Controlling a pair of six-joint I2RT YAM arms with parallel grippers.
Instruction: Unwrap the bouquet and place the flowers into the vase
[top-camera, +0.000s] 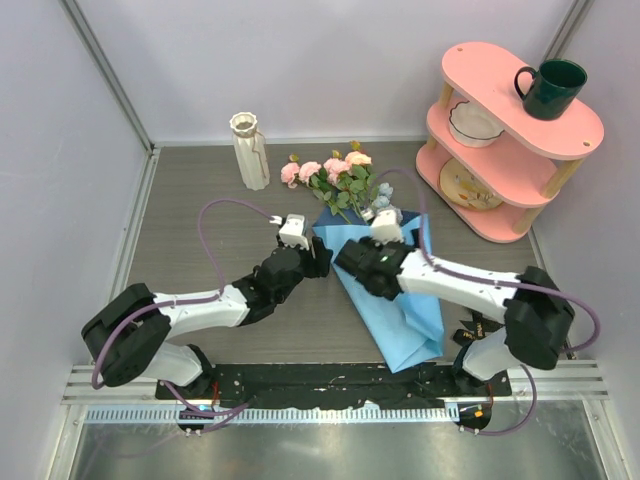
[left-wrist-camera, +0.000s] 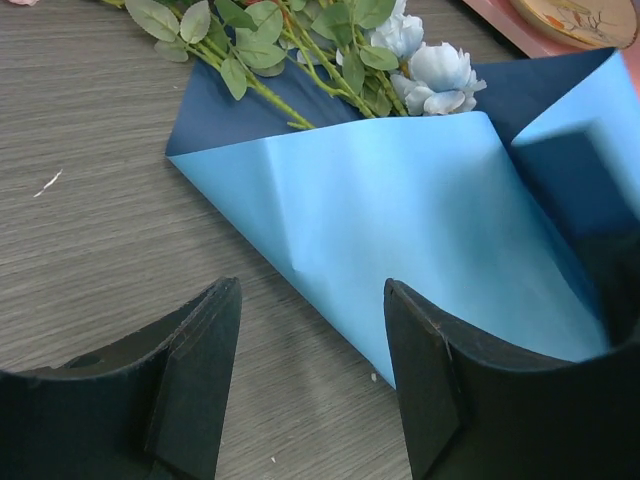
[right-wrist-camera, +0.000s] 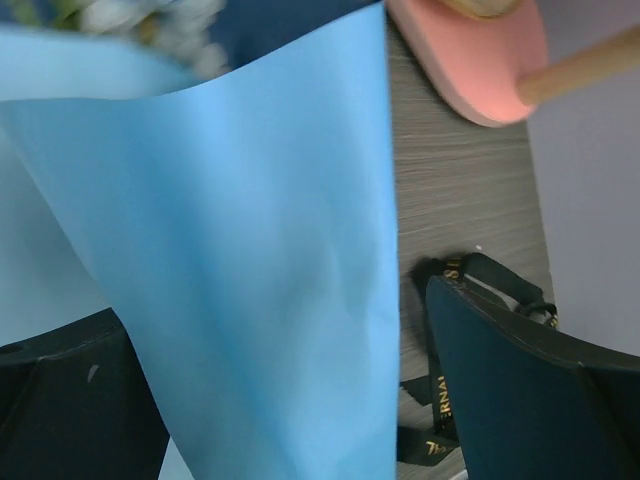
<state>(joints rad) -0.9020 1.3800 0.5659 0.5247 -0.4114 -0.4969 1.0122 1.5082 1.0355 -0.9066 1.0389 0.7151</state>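
Grey wood-grain counter (top-camera: 200, 200), plain pale walls. vase (top-camera: 249, 150) stands upright at the back with nothing in it. bouquet (top-camera: 340, 185) lies flat just right of the vase, blooms nearest it. Its blue paper wrap (top-camera: 410, 310) runs away from the vase toward the arm bases. The wrap is loose but still folded over the stems of the flowers (left-wrist-camera: 300, 50). ribbon (right-wrist-camera: 440, 400) is already off, on the counter on the wrap's far side from the vase.

left end effector (left-wrist-camera: 310, 295) is partly open and holds nothing, just short of the wrap's vase-side edge. right end effector (right-wrist-camera: 265, 320) is wide, with a paper flap between its fingers but not pinched.

Step in hand is probably opening the wrap:
- Pinch paper only, close to the free edge.
- Peel the flaps apart low and sideways so the stems don't drag.
- Keep the fingers off leaves and blooms.
- Leave the stems exposed for a clean pick toward the vase.

Writing: the ribbon has gold letters, and only "RNAL" reads. The rest is folded or hidden, and nothing else is legible.
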